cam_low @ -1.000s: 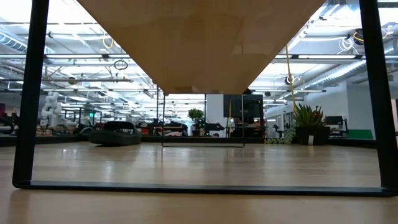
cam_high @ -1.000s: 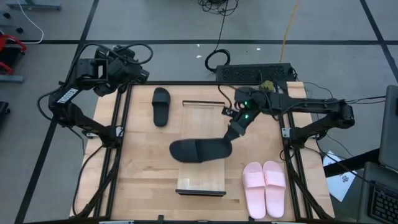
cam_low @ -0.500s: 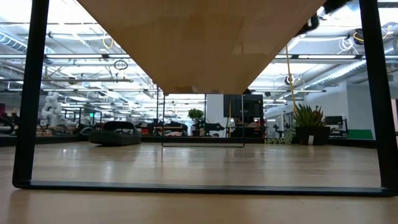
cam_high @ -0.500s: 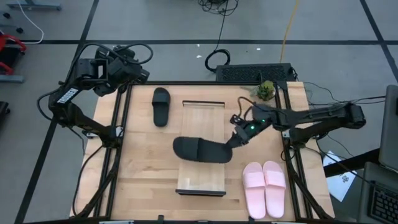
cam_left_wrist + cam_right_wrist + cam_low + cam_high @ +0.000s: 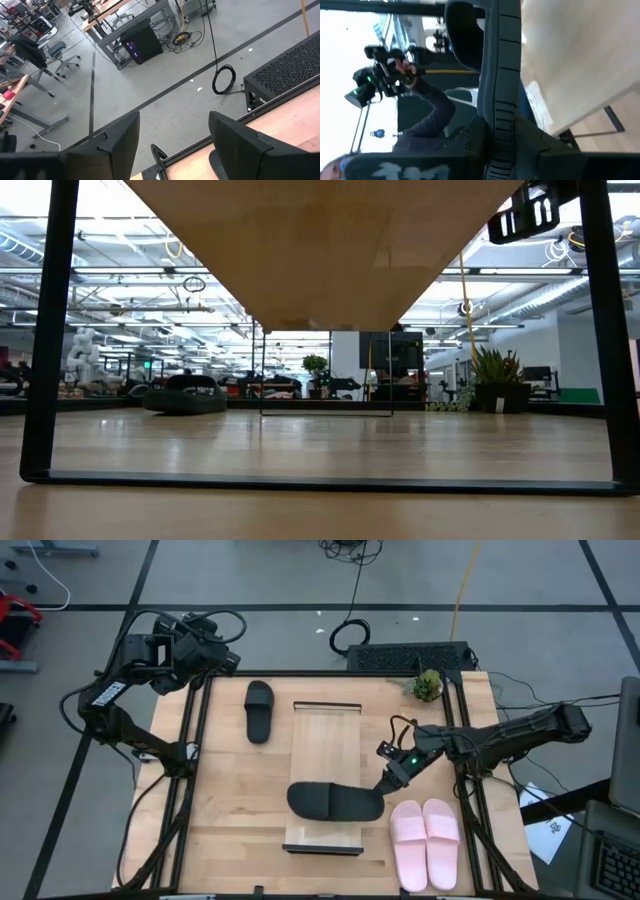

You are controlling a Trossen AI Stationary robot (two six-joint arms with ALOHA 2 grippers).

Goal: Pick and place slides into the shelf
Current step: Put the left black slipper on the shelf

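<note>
We count four open-toe slip-on slides on the pale wooden counter [image 5: 220, 810]: two matte black ones and two pale pink ones. One matte black slide [image 5: 335, 802] lies crosswise over the long light-wood shelf [image 5: 325, 740], low in the centre of the high view, its ends overhanging both long edges of the board. The right tool [image 5: 386, 782] sits at the right end of that slide, just right of the shelf, with its two fingers clamped on the sole's edge; in the right wrist view the ribbed black sole [image 5: 502, 85] runs up the middle of the frame between those fingers, with the shelf's pale board [image 5: 570, 55] at the right of that frame. The second matte black slide [image 5: 258, 710] lies alone on the counter, upper centre-left of the high view, just left of the shelf and apart from it. The pair of pale pink slides [image 5: 424, 842] lies side by side, touching each other, at the lower right of the high view, right of the shelf and just below the right tool. There is one shelf, with a thin black frame at each end. The left tool [image 5: 172, 145] waits folded back at the upper left corner of the counter, its two fingers spread wide with nothing between them, over the grey floor [image 5: 165, 70].
</note>
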